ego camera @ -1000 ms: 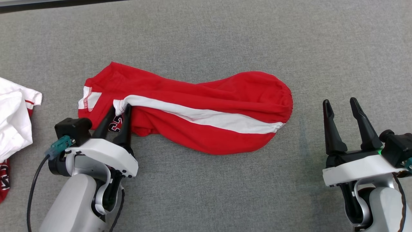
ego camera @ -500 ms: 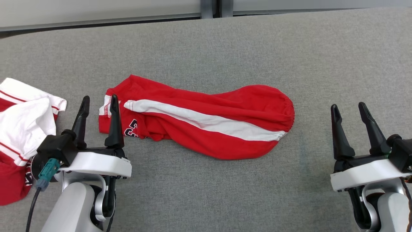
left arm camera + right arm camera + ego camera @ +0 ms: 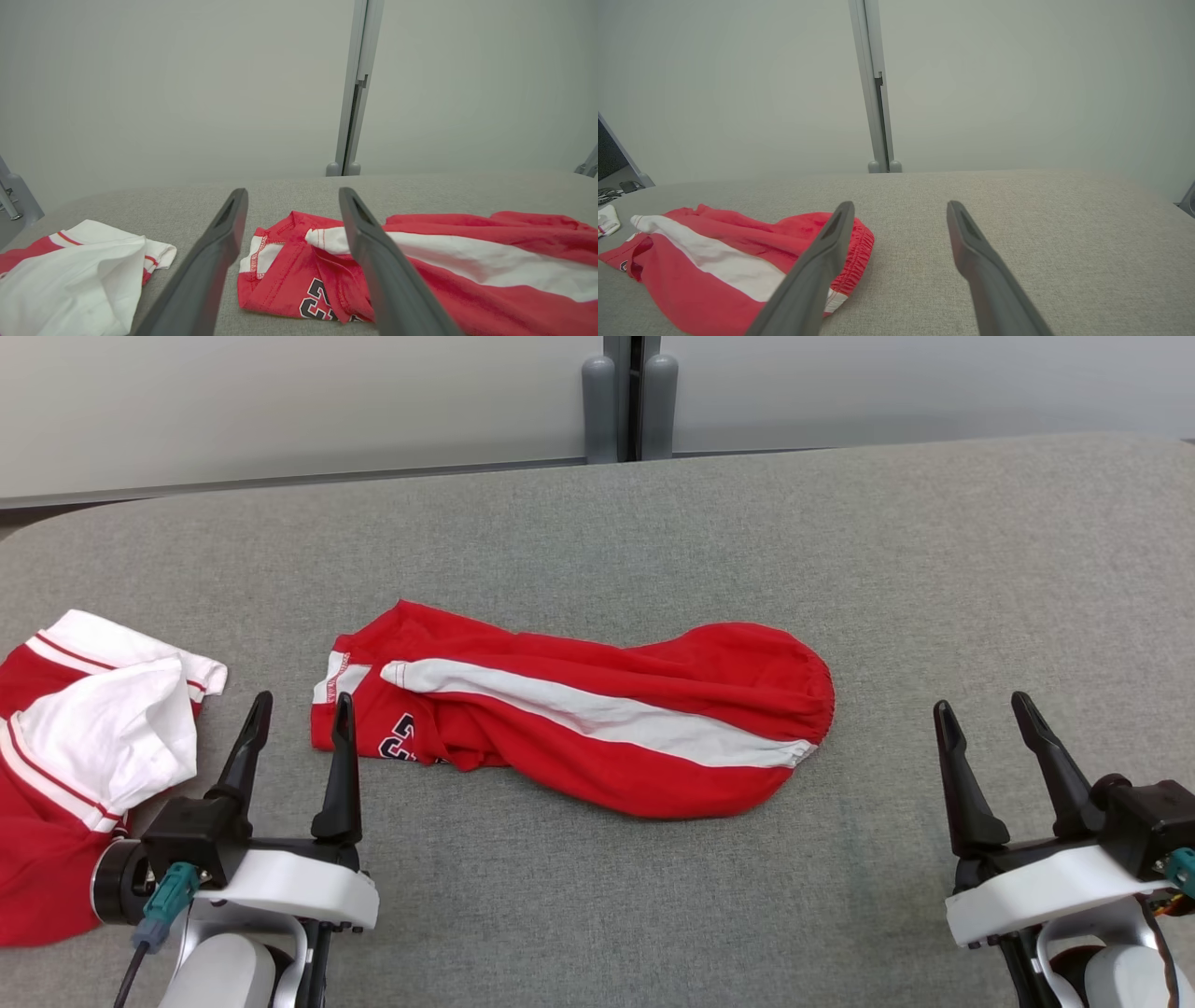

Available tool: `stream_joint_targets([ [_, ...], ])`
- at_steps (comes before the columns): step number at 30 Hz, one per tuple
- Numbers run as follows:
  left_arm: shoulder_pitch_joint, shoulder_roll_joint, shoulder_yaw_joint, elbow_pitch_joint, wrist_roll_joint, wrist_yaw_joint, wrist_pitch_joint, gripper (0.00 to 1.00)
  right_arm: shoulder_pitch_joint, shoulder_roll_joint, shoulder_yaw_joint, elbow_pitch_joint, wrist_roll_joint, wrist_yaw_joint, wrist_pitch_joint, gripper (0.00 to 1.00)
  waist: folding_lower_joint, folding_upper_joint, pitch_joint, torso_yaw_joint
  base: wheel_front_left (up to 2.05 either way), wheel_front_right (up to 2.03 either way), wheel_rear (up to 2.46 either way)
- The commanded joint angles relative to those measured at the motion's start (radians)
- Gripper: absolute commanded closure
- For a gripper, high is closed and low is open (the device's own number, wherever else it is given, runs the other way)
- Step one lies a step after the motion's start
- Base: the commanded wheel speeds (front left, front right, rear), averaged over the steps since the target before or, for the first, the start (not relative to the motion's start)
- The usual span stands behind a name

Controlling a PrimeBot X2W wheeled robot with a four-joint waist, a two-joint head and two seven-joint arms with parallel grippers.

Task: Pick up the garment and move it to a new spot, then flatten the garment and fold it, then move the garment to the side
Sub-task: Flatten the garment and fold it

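The garment point(image 3: 597, 728) is a red piece with a broad white stripe running along its length. A dark number is printed near one end, and the other end has a gathered, elastic-looking hem. It lies loose on the grey cloth table point(image 3: 840, 541), stretched out lengthwise between the two grippers. It isn't flat: the cloth is rumpled and doubled over itself, and a fold cuts across the number, so the digits can't be read with certainty.

The left gripper point(image 3: 304, 700) is well above the table with its fingers pointing away from the robot. Its two dark fingers are spread wide, with nothing between them. The garment's numbered end lies just ahead of this gripper and toward its inner side. In the left wrist view the inner finger crosses in front of the white stripe, and the numbered corner shows in the gap between the fingers. That finger does not touch the cloth. A second garment point(image 3: 84, 756), white and red and crumpled, lies on the outer side of the left gripper, near it but apart.

The right gripper point(image 3: 980, 703) takes the same forward-pointing pose, its fingers likewise wide apart and holding nothing. The gathered hem lies ahead of it and off to its inner side, clear of both fingers, with bare table between them.
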Motion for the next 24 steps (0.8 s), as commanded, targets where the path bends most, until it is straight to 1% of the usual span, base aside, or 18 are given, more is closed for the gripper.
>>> stream_joint_targets([
  [1,0.006,0.003,0.001,0.003,-0.002,-0.003,0.000,0.00,0.010,0.000,0.001,-0.008,-0.005,0.000,0.005,0.00,0.0000,0.0000,-0.003,0.001,0.00,0.00,0.00],
  [15,-0.008,-0.003,-0.022,0.033,-0.012,-0.006,0.007,0.00,0.017,0.000,-0.006,-0.016,0.006,0.000,0.012,0.00,0.0000,0.0000,-0.013,0.007,0.00,0.00,0.00],
  [21,-0.105,-0.014,-0.061,0.070,-0.019,-0.048,0.069,0.00,-0.009,0.002,-0.003,-0.023,0.007,0.000,0.012,0.00,0.0000,0.0000,0.026,0.010,0.00,0.00,0.00],
  [22,-0.105,-0.014,-0.061,0.070,-0.019,-0.048,0.069,0.00,-0.009,0.002,-0.003,-0.023,0.007,0.000,0.012,0.00,0.0000,0.0000,0.026,0.010,0.00,0.00,0.00],
  [24,-0.154,-0.020,-0.073,0.105,-0.029,-0.070,0.102,0.00,-0.019,0.003,0.005,-0.021,0.009,0.000,0.010,0.00,0.0000,0.0000,0.042,0.004,0.00,0.00,0.00],
])
